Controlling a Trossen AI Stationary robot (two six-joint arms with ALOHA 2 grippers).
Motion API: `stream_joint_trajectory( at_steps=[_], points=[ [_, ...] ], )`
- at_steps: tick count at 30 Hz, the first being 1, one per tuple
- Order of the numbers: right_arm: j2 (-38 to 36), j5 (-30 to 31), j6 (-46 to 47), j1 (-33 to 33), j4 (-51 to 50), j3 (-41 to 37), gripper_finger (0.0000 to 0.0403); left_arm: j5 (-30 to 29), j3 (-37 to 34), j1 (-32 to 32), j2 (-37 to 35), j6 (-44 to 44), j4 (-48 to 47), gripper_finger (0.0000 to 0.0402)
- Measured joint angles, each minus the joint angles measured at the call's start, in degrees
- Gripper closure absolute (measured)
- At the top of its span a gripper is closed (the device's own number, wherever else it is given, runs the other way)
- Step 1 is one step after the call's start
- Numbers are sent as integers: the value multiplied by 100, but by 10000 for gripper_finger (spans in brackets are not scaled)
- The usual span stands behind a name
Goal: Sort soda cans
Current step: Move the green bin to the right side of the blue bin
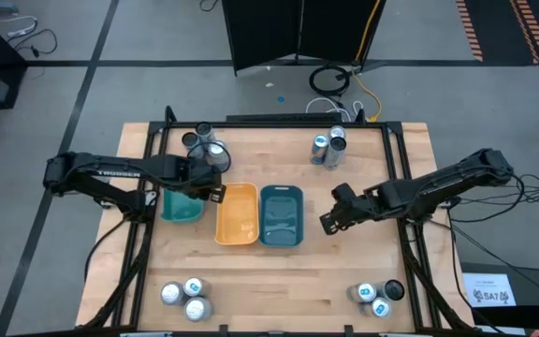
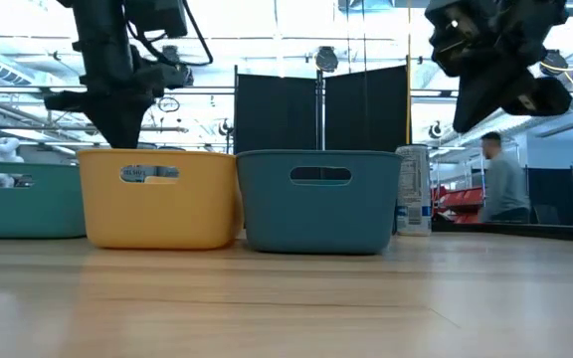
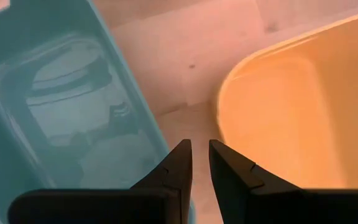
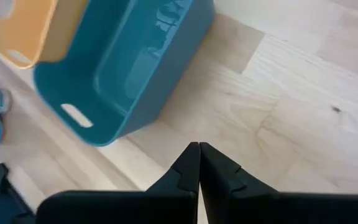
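Near-edge soda cans (image 1: 184,297) wait in corner clusters, as do those at the far corners, unsorted. Left gripper (image 3: 200,163), fingers nearly closed on nothing, hangs between light teal bin (image 1: 182,206) and yellow bin (image 1: 237,214), possibly just emptied. Right gripper (image 4: 199,158), pinched shut and empty, hovers right of the darker teal bin (image 4: 126,68).

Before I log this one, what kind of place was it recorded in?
Probably a robotics lab or workshop hall. A wooden table stands on a grey floor with cables and a black screen behind; the low view shows high ceiling beams and a person beyond.
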Motion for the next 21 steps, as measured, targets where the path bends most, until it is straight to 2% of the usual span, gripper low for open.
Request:
stream_joint_trajectory(
  at_steps=[6, 14, 21],
  points=[
    [-74, 142, 2, 79, -10, 0, 403, -261, 29, 0, -223, -13, -84, 336],
    [-68, 147, -42, 79, -30, 0, 403, -572, 34, -116, -697, -528, -775, 336],
    [-65, 263, -138, 75, -23, 0, 403, -597, 34, -114, -585, -589, -617, 336]
  ],
)
